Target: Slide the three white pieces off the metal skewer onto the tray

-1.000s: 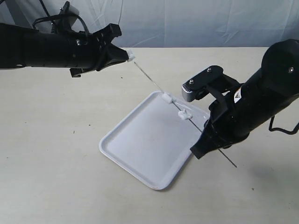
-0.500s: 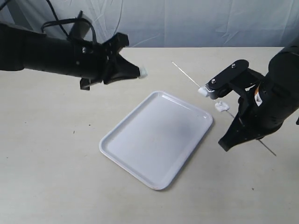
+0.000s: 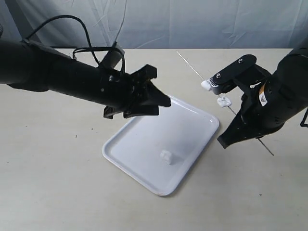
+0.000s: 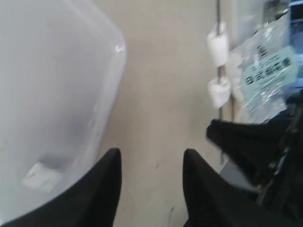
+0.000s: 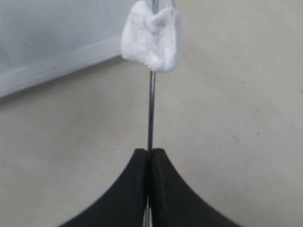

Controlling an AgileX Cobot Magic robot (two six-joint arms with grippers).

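Clamping the metal skewer (image 5: pixel 150 113), right tool (image 5: pixel 149 160) closed; left tool (image 4: pixel 151 155) spread wide.

Lab-style test setup: bare beige tabletop (image 3: pixel 48 192), pale fabric backdrop (image 3: pixel 216 24).

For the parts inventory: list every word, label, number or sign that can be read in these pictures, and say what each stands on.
On a clear plastic bag beside the skewer, a pale-blue label: dark Japanese characters, only partly legible.
On the black right arm, a small white-and-orange sticker: too small to read.
The flat white plastic tray: no markings visible.
Nothing legible anywhere else.
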